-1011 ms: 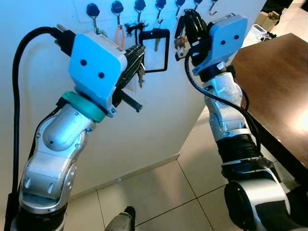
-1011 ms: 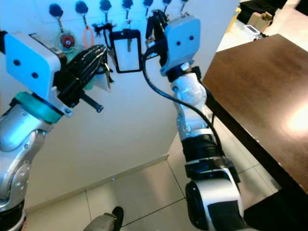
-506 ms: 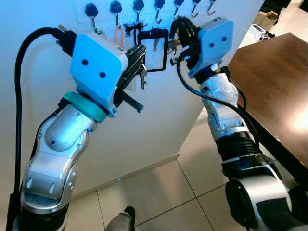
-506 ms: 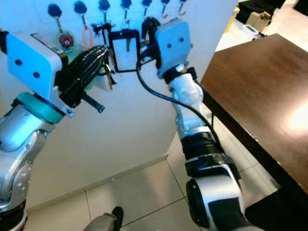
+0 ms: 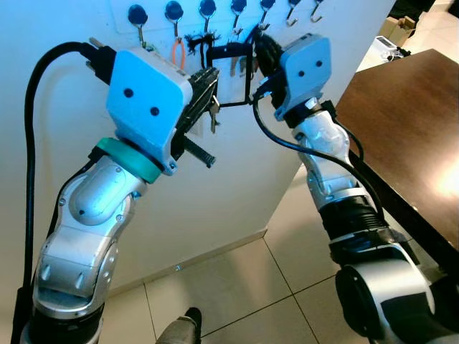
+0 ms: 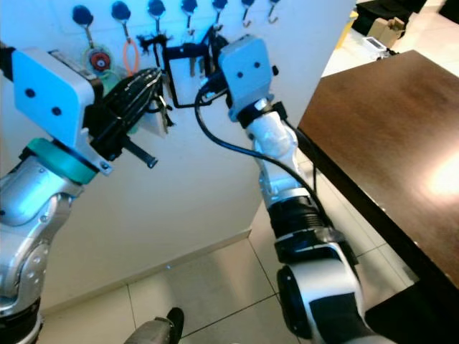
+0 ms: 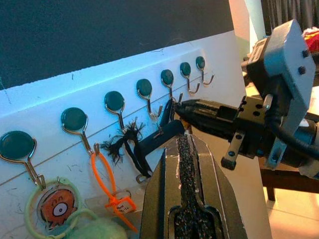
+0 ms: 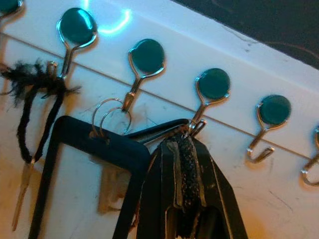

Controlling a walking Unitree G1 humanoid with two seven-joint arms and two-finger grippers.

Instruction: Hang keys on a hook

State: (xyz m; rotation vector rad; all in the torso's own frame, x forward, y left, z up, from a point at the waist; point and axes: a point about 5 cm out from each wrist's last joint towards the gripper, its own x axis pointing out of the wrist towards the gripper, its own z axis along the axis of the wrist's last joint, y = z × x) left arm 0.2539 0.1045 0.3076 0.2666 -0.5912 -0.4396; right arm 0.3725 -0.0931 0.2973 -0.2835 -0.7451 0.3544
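A white wall (image 5: pixel 237 172) fills the space ahead, with a dark brown wooden table (image 5: pixel 409 115) off to the robot's right and pale floor tiles (image 5: pixel 237 294) below. High on the wall runs a row of silver wire hooks with round teal caps (image 7: pixel 144 88). Hanging from them are a black rectangular frame-shaped tag (image 8: pixel 75 164) on a pair of thin silver key rings (image 8: pixel 110 115), a frayed black cord (image 8: pixel 35 84), an orange loop strap (image 7: pixel 107 184) and a round pale-green keychain with an orange cartoon face (image 7: pixel 52 206).

The right gripper (image 8: pixel 185 140) is raised to the hook row, its black fingers pressed together with a black strap loop (image 8: pixel 192 128) pinched at their tips. That loop sits right at the lower end of one hook (image 8: pixel 212 84), touching it; whether it is already over the hook cannot be told. A silver key can be made out at the lower end of the frayed black cord.

The left gripper (image 7: pixel 183 144) is held up a little below the hooks, just short of the wall, its fingers closed on nothing visible.
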